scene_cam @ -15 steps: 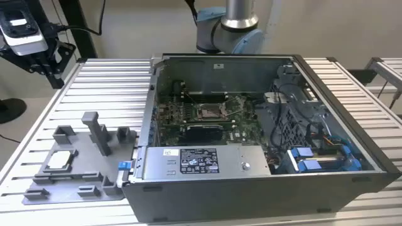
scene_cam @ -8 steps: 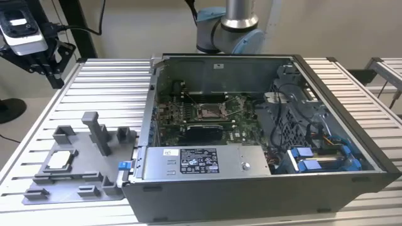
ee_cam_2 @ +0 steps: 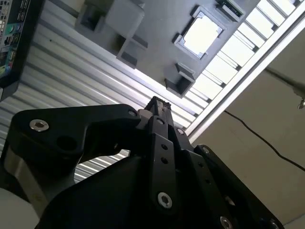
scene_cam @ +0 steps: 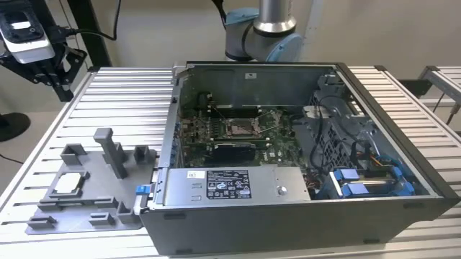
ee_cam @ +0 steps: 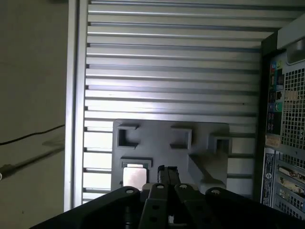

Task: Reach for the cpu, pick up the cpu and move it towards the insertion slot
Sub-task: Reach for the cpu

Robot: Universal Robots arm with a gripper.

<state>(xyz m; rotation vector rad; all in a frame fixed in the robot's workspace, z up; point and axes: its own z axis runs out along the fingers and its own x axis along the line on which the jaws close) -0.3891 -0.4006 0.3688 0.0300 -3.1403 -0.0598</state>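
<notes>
The cpu [scene_cam: 68, 183] is a small silvery-white square plate lying flat in a recess of the grey plastic fixture [scene_cam: 86, 216] on the table, at the exterior view's left. It also shows in both wrist views, cpu [ee_cam_2: 202, 34] and cpu [ee_cam: 133, 175]. My gripper [scene_cam: 58, 75] hangs high above the table's far left corner, well apart from the cpu. Its black fingers stand together with nothing between them in both wrist views, gripper [ee_cam: 166, 170] and gripper [ee_cam_2: 157, 102]. The insertion slot [scene_cam: 241, 128] is a shiny-framed square socket on the board inside the open computer case [scene_cam: 303, 216].
Grey upright blocks [scene_cam: 112, 154] rise from the fixture next to the cpu. The case's tall walls, a white-labelled silver box [scene_cam: 230, 186] and blue-tabbed parts [scene_cam: 360, 181] surround the socket. The ribbed metal table [scene_cam: 122, 102] lies between fixture and case; a second table edge [scene_cam: 443, 81] is at right.
</notes>
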